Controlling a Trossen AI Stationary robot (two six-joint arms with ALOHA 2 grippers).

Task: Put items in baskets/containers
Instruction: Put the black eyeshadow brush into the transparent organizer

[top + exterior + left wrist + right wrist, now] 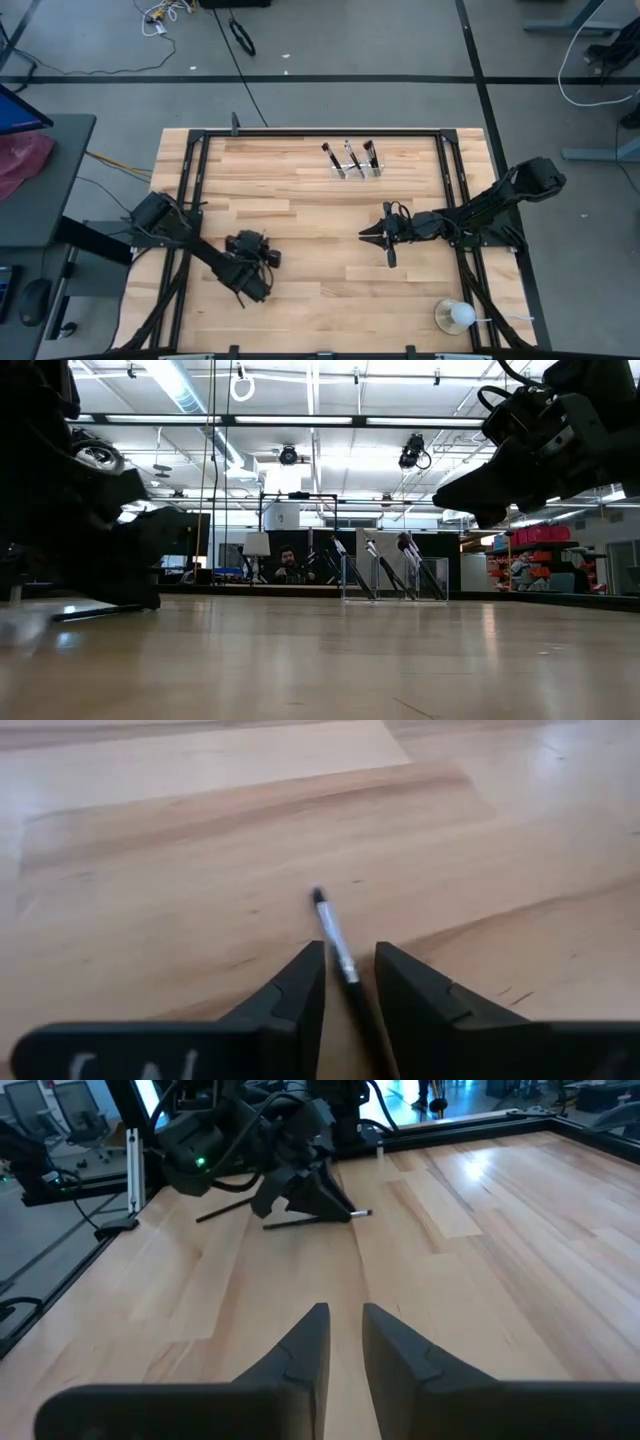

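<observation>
High view, reading left to right. My left hand (262, 252) sits low on the worktop (300, 300), near its front-left part. In my left wrist view its fingers (295, 995) stand a little apart, one on each side of a single makeup brush (338, 945) that lies flat on the wood; they bracket the handle, and I cannot tell whether they press on it yet. Judgement: this brush is mid-pickup, not delivered.

Farther back, centre-right, the clear organizer (357, 170) stands near the rear rail with three brushes (346, 158) upright in it. So part of the job looks done; at least the two brushes on the wood are left. I see one other loose brush, by my left hand.

My right hand (384, 236) hangs above the worktop's middle-right, fingers nearly together, nothing between them.

Front-right corner: white ball-shaped object (461, 316) on a clear base, untouched.

Surface: pale wood planks inside a black frame. Room: grey floor with cables, a desk at left; the low view shows a person seated far behind the worktop, under ceiling lights.
</observation>
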